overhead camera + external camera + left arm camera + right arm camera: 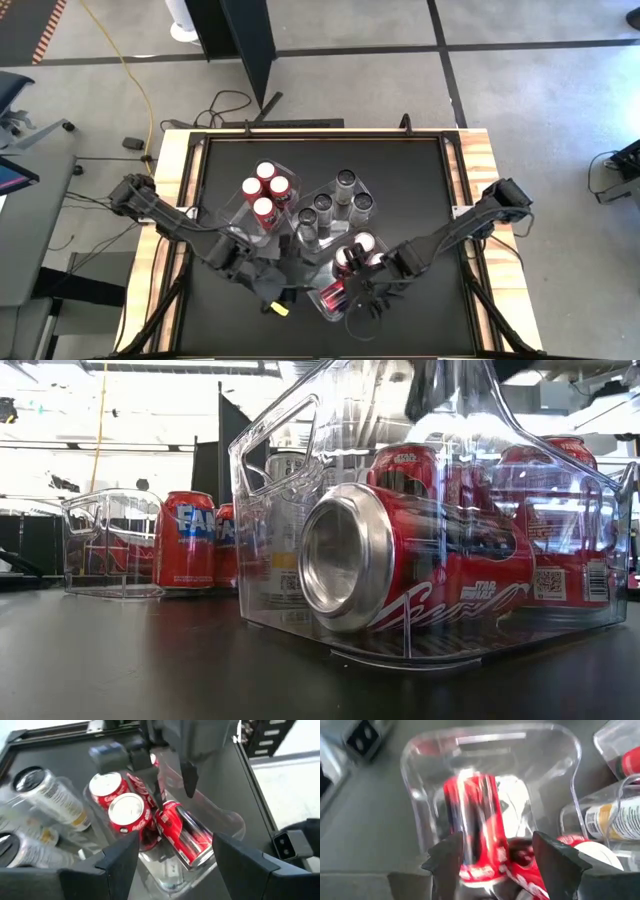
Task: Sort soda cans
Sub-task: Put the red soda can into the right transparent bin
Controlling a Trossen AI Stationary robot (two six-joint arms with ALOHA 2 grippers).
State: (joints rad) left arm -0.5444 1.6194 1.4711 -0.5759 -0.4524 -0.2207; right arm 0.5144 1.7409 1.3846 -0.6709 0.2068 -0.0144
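Note:
A clear tray [328, 312] near the table's front edge holds upright red soda cans [130, 812] and one red can [400, 560] lying on its side on the tray's floor, silver bottom toward the near edge. My right gripper [497, 842] hangs open just above this lying can [470, 815], a finger to either side, apart from it. My left gripper [175, 842] is open and empty, raised to the left of that tray [220, 820]. The right gripper [172, 780] also shows in the left wrist view.
A second clear tray [240, 205] at the centre left holds several upright red cans [265, 190]. A third tray [375, 190] in the middle holds several silver cans [335, 205] with dark tops. Bare black table lies to the right and far side.

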